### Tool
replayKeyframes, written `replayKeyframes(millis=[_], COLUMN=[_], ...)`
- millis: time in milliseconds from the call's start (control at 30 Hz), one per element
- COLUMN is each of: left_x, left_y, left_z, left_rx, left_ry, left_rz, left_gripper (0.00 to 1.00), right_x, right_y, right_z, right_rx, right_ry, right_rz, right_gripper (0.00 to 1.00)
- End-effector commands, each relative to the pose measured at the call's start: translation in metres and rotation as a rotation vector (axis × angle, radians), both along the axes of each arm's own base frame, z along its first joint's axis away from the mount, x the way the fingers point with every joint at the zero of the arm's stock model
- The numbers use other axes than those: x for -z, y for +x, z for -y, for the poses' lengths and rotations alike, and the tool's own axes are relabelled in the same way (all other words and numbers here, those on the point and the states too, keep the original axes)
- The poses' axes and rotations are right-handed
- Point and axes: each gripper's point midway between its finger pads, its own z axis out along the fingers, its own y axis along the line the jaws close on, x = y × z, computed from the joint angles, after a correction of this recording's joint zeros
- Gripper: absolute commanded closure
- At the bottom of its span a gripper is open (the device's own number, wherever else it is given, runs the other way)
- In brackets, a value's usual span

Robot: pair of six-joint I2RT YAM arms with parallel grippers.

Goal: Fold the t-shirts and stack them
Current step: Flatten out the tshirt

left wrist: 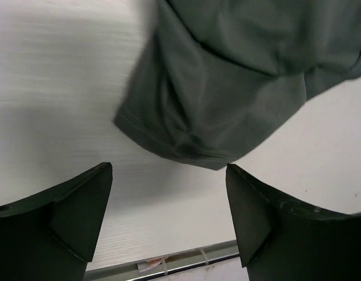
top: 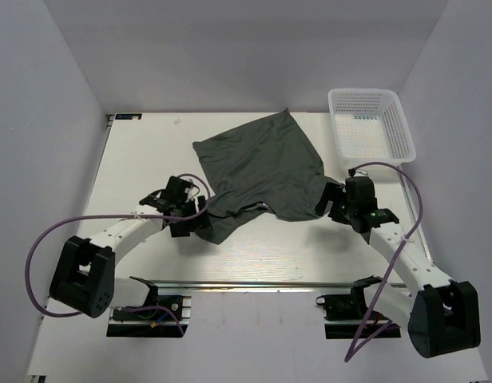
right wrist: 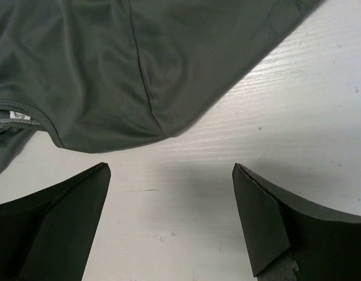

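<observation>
One dark grey-green t-shirt (top: 262, 167) lies spread and rumpled on the white table, slanting from the far middle toward the near left. My left gripper (top: 200, 224) is open and empty just beside its near-left sleeve (left wrist: 210, 111). My right gripper (top: 330, 203) is open and empty at the shirt's near-right edge (right wrist: 139, 70). A small light neck tag (right wrist: 15, 116) shows at the collar in the right wrist view. Both pairs of fingers stand wide apart over bare table, just short of the cloth.
A white plastic mesh basket (top: 372, 124) stands at the far right corner of the table. A metal rail (top: 254, 283) runs along the near edge between the arm bases. White walls close in the left, right and back.
</observation>
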Motion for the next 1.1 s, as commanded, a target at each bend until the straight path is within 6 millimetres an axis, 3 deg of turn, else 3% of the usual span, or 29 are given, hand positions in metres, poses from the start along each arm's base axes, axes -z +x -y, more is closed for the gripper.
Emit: replayKeyframes(millis=[0, 167, 200, 267, 300, 500, 600, 633, 667, 767, 800, 833, 867, 933, 1067], left_x=[-0.002, 0.011, 0.021, 0.023, 0.032, 0.041, 0.044, 0.044, 0.044, 0.039, 0.037, 0.028, 0.025, 0.011, -0.024], left_y=[0.005, 0.003, 0.002, 0.006, 0.0, -0.005, -0.01, -0.009, -0.012, -0.013, -0.014, -0.01, -0.01, -0.003, 0.007], left_z=[0.026, 0.057, 0.055, 0.058, 0.053, 0.053, 0.054, 0.052, 0.05, 0.044, 0.047, 0.048, 0.045, 0.054, 0.062], left_rx=[0.061, 0.15, 0.151, 0.161, 0.155, 0.188, 0.197, 0.192, 0.194, 0.18, 0.182, 0.175, 0.17, 0.185, 0.197], left_ry=[-0.058, -0.01, 0.033, 0.096, 0.143, 0.256, 0.273, 0.283, 0.29, 0.325, 0.322, 0.318, 0.327, 0.301, 0.258], left_rz=[0.039, -0.013, -0.04, -0.036, -0.079, -0.089, -0.098, -0.092, -0.103, -0.088, -0.088, -0.06, -0.053, -0.008, 0.087], left_gripper=[0.13, 0.14, 0.16, 0.18, 0.22, 0.43, 0.61, 0.72, 0.77, 0.99, 1.0, 1.0, 1.0, 1.0, 1.0], right_x=[-0.001, 0.019, 0.028, 0.03, 0.037, 0.053, 0.063, 0.07, 0.07, 0.076, 0.076, 0.075, 0.071, 0.063, 0.023], right_y=[0.014, 0.02, 0.021, 0.025, 0.027, 0.036, 0.038, 0.039, 0.04, 0.046, 0.047, 0.05, 0.051, 0.056, 0.07], right_z=[-0.006, -0.008, -0.008, -0.011, -0.014, -0.028, -0.037, -0.037, -0.038, -0.042, -0.043, -0.044, -0.044, -0.044, -0.042], right_rx=[0.024, 0.059, 0.072, 0.069, 0.067, 0.046, 0.03, 0.046, 0.044, 0.059, 0.063, 0.07, 0.071, 0.07, 0.052], right_ry=[0.042, 0.049, 0.049, 0.063, 0.064, 0.114, 0.142, 0.147, 0.154, 0.174, 0.178, 0.182, 0.186, 0.183, 0.159], right_rz=[0.02, -0.049, -0.082, -0.084, -0.108, -0.148, -0.184, -0.209, -0.211, -0.229, -0.233, -0.23, -0.223, -0.207, -0.116], right_gripper=[0.1, 0.1, 0.1, 0.11, 0.13, 0.2, 0.23, 0.24, 0.27, 0.56, 0.65, 0.89, 1.0, 1.0, 1.0])
